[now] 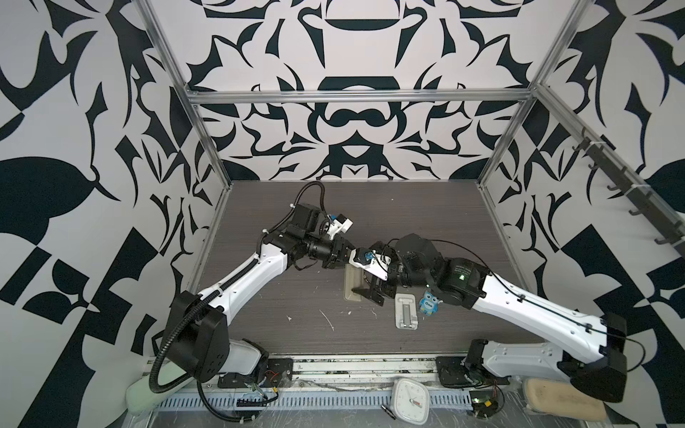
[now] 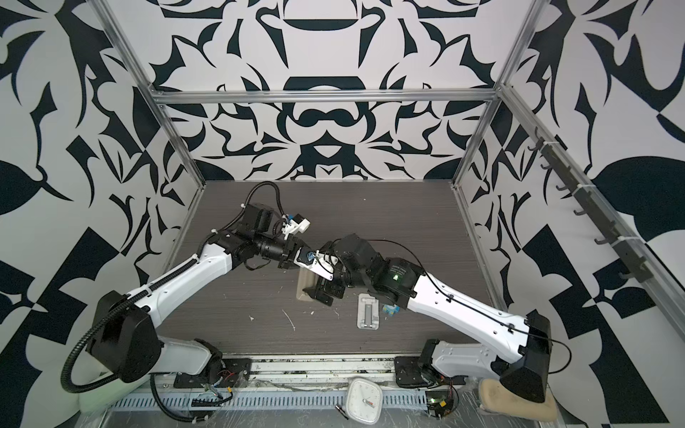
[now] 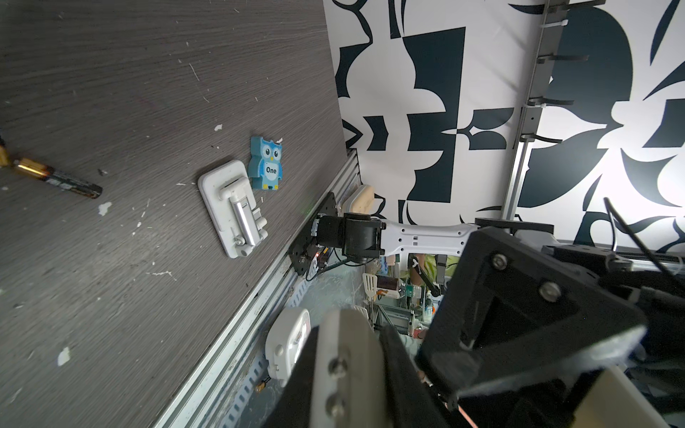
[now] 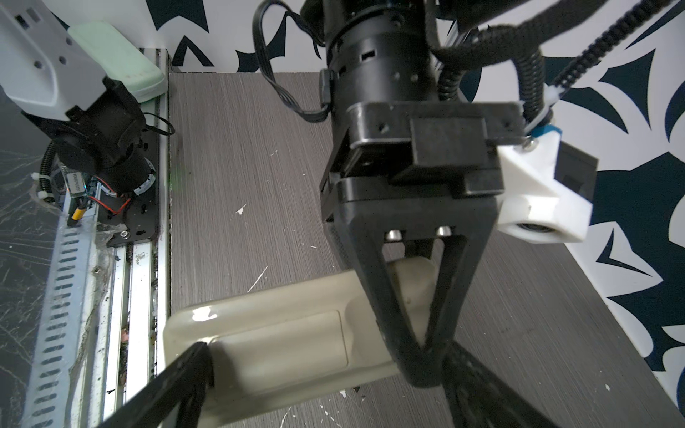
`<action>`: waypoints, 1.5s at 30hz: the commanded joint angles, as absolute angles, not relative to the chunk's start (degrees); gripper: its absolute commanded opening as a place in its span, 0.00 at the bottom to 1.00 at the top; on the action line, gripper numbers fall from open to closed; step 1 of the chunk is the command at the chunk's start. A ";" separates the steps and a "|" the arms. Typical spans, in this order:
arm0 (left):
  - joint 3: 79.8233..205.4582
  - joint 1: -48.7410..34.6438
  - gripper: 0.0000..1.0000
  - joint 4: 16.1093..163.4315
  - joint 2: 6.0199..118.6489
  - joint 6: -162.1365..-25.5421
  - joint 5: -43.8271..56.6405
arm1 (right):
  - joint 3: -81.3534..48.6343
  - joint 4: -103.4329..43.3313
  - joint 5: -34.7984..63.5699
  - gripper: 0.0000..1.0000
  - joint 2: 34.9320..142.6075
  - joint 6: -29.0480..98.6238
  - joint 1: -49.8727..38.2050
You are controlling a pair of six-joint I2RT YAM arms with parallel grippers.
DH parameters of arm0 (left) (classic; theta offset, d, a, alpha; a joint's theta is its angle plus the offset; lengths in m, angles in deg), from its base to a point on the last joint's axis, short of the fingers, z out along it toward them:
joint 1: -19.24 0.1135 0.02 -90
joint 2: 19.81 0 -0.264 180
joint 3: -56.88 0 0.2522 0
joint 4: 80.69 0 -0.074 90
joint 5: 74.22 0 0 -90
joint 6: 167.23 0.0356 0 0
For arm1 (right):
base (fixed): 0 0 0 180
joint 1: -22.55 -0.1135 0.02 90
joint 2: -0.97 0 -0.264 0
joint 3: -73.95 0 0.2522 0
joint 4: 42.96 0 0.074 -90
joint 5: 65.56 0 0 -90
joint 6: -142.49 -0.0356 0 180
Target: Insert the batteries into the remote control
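The remote control (image 1: 351, 285) (image 2: 303, 287) is held in the air, back up, its beige-grey cover panel (image 4: 281, 333) seated in place. My left gripper (image 1: 350, 265) (image 2: 302, 270) holds it at its far end, jaws narrow; its fingers (image 4: 389, 307) straddle the remote's width and appear shut on it. My right gripper (image 1: 370, 294) (image 4: 326, 355) stands wide open over the near end, with one finger (image 4: 185, 381) touching the remote beside the cover. One battery (image 3: 59, 179) lies loose on the table, and a second battery (image 3: 3, 155) is cut off at the frame's edge. Both are hidden in both top views.
A silvery-white slotted stand (image 1: 406, 310) (image 3: 233, 211) and a blue owl figure (image 1: 429, 302) (image 3: 266, 165) lie right of the remote. A square white clock (image 1: 409, 400) sits beyond the table's front rail. Both arms meet closely over mid-table.
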State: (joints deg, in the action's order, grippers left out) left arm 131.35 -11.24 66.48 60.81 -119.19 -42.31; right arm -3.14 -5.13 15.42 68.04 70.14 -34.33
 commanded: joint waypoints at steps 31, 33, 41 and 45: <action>130.91 -11.61 0.00 67.12 58.94 -119.43 -43.91 | -2.80 -4.14 19.97 1.00 69.35 70.47 -35.15; 131.02 -11.67 0.00 67.13 59.05 -119.55 -43.91 | -3.17 -4.45 22.51 1.00 70.10 71.14 -35.38; 131.29 -11.71 0.00 67.14 59.15 -119.68 -44.08 | -1.95 -8.03 31.82 1.00 69.70 74.32 -35.55; 131.29 -11.74 0.00 67.06 59.64 -119.86 -44.19 | -1.95 -9.63 34.92 1.00 69.53 75.45 -35.88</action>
